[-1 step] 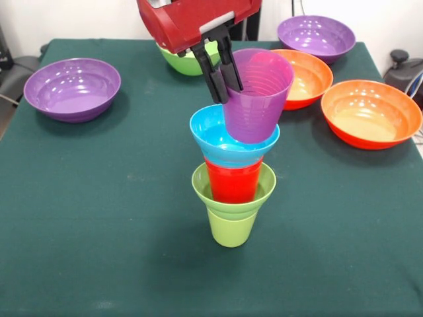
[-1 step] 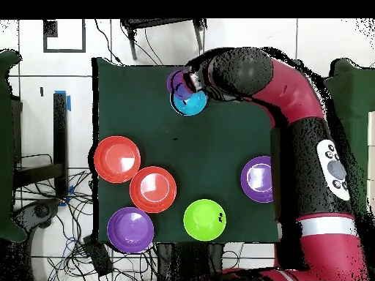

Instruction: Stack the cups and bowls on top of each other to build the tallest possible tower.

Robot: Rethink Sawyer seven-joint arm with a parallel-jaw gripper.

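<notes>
Four pieces stacked, a fifth held at the top

Front view: the black gripper (image 1: 221, 71) pinches the rim of the translucent purple plastic cup (image 1: 257, 94), one finger inside and one outside, holding it tilted with its base in the small blue ribbed bowl (image 1: 222, 140). That bowl crowns the tower (image 1: 232, 181), over the red plastic cup (image 1: 232, 182), the small lime-green ribbed bowl (image 1: 264, 187) and the lime-green plastic cup (image 1: 231, 228), alternating so each piece adds height. No brand or writing shows.

Overhead view: the tower stands near the green table's (image 2: 220, 139) edge, with the purple cup off-centre on the blue bowl, probably not yet seated. Nothing legible.
</notes>
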